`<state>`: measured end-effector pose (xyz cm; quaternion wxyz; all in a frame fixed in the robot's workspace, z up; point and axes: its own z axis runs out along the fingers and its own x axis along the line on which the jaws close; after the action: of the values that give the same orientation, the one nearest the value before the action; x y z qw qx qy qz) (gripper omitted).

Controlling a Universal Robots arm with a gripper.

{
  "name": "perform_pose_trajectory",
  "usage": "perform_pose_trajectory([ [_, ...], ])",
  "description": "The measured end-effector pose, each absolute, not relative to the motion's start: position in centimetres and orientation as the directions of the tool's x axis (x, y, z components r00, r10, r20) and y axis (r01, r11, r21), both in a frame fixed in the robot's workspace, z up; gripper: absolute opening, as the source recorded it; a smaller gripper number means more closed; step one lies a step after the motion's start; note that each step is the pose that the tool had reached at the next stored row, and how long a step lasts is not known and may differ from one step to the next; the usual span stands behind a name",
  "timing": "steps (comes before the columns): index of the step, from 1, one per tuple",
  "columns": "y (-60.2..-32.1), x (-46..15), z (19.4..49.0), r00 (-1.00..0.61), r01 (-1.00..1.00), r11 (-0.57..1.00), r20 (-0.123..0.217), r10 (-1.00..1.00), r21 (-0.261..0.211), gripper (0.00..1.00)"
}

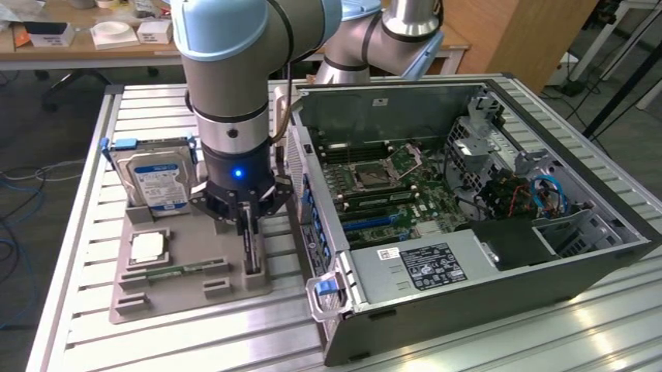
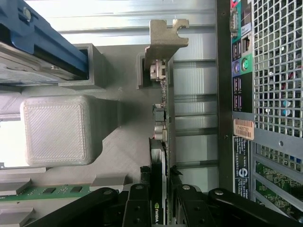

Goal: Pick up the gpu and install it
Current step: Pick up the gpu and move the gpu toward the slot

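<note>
Two black fingers [image 2: 137, 201] of the gripper [image 2: 160, 189] close on the single gpu [image 2: 164, 118], one on each face, clamped on its upper edge. The card stands on edge in a slot of the one grey tray [image 1: 186, 301], on the side nearest the one open computer case [image 1: 466, 298], its silver bracket [image 2: 165, 38] against a grey holder block. The tray also carries one hard drive [image 1: 160, 182] standing upright, one square silver chip [image 1: 148, 246] lying flat, and one green memory stick [image 1: 170, 271]. Tray and case sit side by side on the slatted metal table [image 1: 77, 201].
</note>
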<state>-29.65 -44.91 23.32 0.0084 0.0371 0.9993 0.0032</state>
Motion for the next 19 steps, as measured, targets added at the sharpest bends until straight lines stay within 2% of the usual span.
perform_pose_trajectory([
  [19, -44.91, -29.28, 24.31, -0.997, 0.074, 0.997, -0.016, 0.074, 0.009, 0.26],
])
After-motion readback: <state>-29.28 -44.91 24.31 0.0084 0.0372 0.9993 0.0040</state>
